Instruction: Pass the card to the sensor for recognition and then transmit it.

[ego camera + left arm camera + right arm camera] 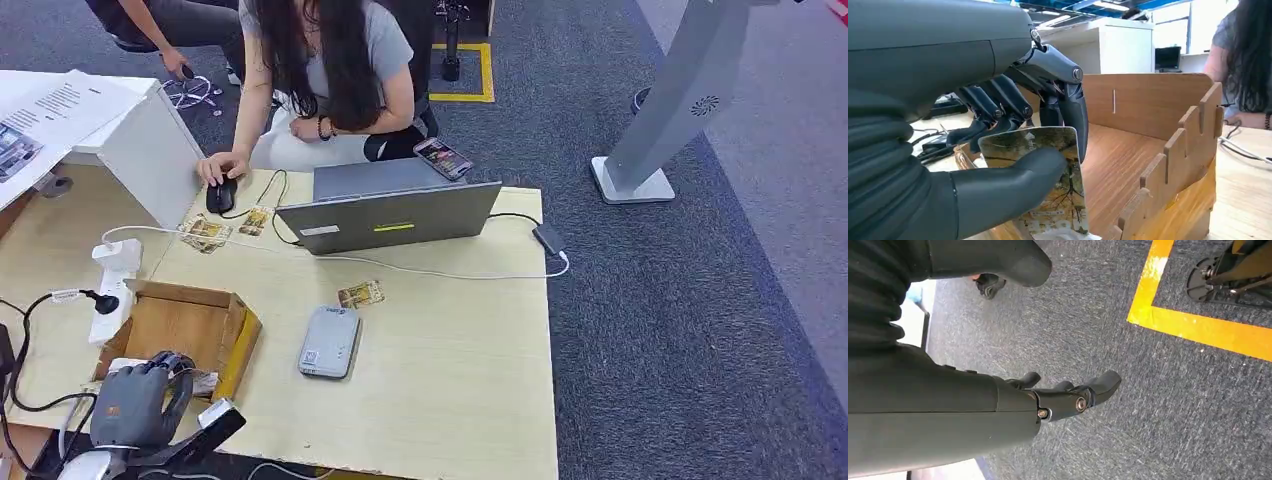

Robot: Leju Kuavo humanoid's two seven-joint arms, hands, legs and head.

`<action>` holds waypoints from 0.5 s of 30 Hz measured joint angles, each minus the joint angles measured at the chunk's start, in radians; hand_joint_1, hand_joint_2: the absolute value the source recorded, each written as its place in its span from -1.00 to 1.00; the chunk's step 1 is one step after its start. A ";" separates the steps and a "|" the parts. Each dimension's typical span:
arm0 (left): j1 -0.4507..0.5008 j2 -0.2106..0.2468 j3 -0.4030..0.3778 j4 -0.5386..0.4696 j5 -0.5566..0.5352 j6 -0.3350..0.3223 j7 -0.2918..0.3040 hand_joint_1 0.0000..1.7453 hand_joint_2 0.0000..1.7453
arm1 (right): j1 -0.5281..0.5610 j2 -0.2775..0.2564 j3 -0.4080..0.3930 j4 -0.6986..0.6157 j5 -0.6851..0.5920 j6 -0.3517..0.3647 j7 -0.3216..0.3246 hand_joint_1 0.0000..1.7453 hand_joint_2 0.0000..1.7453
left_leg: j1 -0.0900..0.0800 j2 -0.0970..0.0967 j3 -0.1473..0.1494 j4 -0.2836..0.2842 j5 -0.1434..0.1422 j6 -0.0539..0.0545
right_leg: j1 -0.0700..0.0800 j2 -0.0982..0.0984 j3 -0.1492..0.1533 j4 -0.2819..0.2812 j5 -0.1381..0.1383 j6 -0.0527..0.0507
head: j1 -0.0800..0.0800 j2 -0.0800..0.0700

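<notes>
Gripping: we see the grey many-fingered left hand (135,403) at the near left corner of the pale wooden table (460,380), thumb and dark fingers (998,107) pinching a glossy yellow-brown picture card (1048,185) over the near wall of the open brown wooden box (185,325).
Card position: upright in the pinch, its lower end just at the box edge, on what look like more cards; we can't tell whether it is fully clear of them.
Risk, snag: we judge the card could catch on the notched box wall (1178,150) if lifted at a tilt.
Risk, slip: glossy face and a narrow pinch, so we think it may slide out or drag a second card up.
Sensor: the flat grey rounded reader (329,341) lies near the box, toward the table's middle, apart from it.
Risk, misread: a loose yellow-brown card (361,294) lies just beyond the reader; we think a low sweep could knock it.
Risk, cable: the white cable (440,270) crosses the table beyond that; likely safe.
Person: seated behind the grey laptop (388,215); the handover could go short.
Right hand: the dark grey right hand (1068,395) hangs over grey carpet, fingers loosely spread, holding nothing.
</notes>
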 joint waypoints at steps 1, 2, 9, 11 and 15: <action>-0.001 0.000 -0.001 0.000 0.000 0.000 0.001 1.00 1.00 | 0.000 0.000 0.001 0.000 0.000 0.000 0.000 -1.00 1.00 | 0.000 0.000 0.000 0.000 0.000 0.000 | 0.000 0.000 0.000 0.000 0.000 0.000 | 0.000 0.000; -0.002 0.000 -0.002 0.000 0.000 0.001 0.001 1.00 1.00 | 0.000 0.000 0.001 0.000 0.000 0.000 0.000 -1.00 1.00 | 0.000 0.000 0.000 0.000 0.000 0.000 | 0.000 0.000 0.000 0.000 0.000 0.000 | 0.000 0.000; -0.032 0.008 -0.005 0.000 0.006 0.019 0.002 1.00 1.00 | 0.000 -0.003 0.003 0.000 -0.002 0.000 0.000 -1.00 1.00 | 0.000 0.000 0.000 0.000 0.000 0.000 | 0.000 0.000 0.000 0.000 0.000 0.000 | 0.000 0.000; -0.046 0.008 -0.011 0.000 0.005 0.023 0.002 1.00 1.00 | 0.000 -0.004 0.003 0.000 -0.007 0.000 0.000 -1.00 1.00 | 0.000 0.000 0.000 0.000 0.000 0.000 | 0.000 0.000 0.000 0.000 0.000 0.000 | 0.000 0.000; -0.082 0.008 -0.021 0.003 0.003 0.031 0.002 1.00 1.00 | -0.001 -0.005 0.005 0.000 -0.007 0.000 -0.007 -1.00 1.00 | 0.000 0.000 0.000 0.000 0.000 0.000 | 0.000 0.000 0.000 0.000 0.000 0.000 | 0.000 0.000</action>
